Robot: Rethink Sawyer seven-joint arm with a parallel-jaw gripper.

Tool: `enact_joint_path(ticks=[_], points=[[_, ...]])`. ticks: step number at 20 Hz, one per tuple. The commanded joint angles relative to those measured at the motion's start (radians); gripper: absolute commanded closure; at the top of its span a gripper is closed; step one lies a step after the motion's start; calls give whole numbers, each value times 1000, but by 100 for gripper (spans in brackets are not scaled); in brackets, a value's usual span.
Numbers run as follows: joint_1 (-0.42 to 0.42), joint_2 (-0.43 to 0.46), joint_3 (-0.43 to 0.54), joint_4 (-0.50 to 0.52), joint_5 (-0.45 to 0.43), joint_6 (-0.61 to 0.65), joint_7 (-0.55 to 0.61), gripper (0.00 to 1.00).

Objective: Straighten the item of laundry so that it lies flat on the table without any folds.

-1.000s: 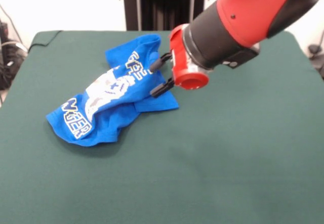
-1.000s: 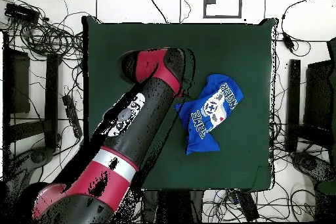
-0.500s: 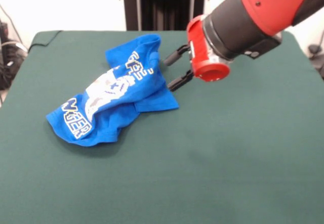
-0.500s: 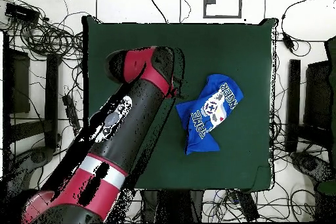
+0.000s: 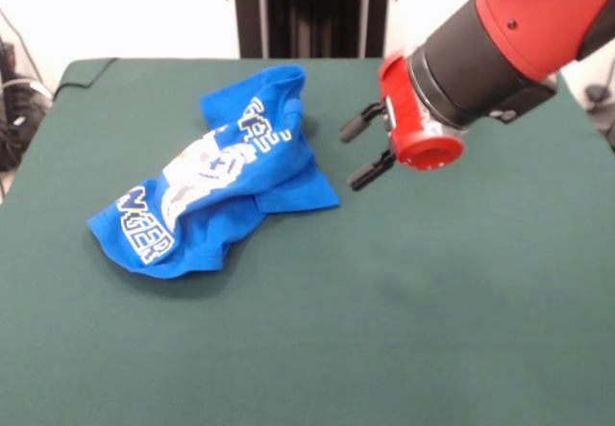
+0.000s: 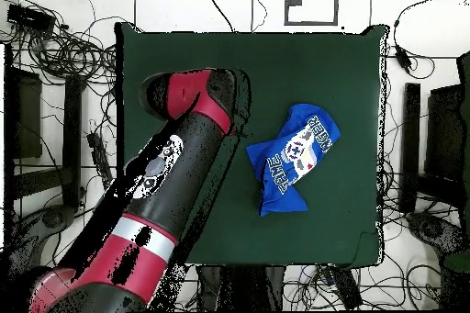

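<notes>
My gripper hangs just beside the T-shirt, fingers spread and empty, touching nothing. The shirt lies bunched and folded on the green table, lettering twisted, so straightening looks barely begun. Next I'd judge a pinch on its nearest corner, then a pull outward. Around the shirt, plenty of bare felt.

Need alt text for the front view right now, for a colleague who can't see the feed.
A crumpled blue T-shirt lies folded over itself on the green table, its white print partly hidden. To its right the red arm's gripper hangs open and empty, clear of the cloth.
</notes>
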Motion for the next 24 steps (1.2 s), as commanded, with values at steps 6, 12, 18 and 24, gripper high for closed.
enact_joint_path(ticks=[6,12,18,24], points=[[19,80,206,105,84,-143,208,0],[38,115,160,99,66,-171,257,0],[41,107,158,135,73,-188,264,0],[54,77,158,192,72,-184,249,0]])
